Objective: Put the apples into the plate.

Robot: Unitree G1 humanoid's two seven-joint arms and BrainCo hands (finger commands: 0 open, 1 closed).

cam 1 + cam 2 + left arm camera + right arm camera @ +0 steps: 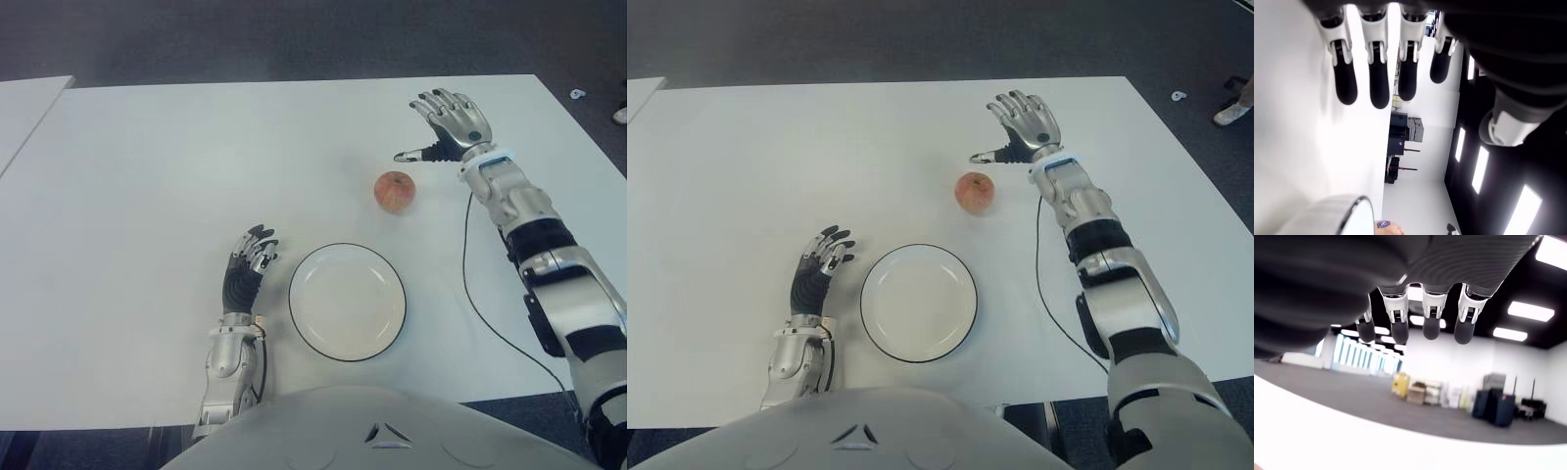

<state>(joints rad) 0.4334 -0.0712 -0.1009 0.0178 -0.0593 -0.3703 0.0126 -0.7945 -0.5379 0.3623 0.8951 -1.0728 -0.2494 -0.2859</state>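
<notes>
One apple (395, 191) sits on the white table (147, 176), right of frame centre, just above and right of the plate (347, 302), not touching it. The apple is roundish with no clear long axis; stem end too small to make out, so facing can't be told. The plate is empty, white with a dark rim, low centre of frame. The right hand (446, 122) is in the upper right, just above-right of the apple and apart from it, fingers spread, thumb pointing left, holding nothing. The left hand (245, 269) is just left of the plate, fingers loosely extended, nothing in it. The right wrist view shows fingertips, the table top and the room. The left forearm is cut off at the bottom edge.
</notes>
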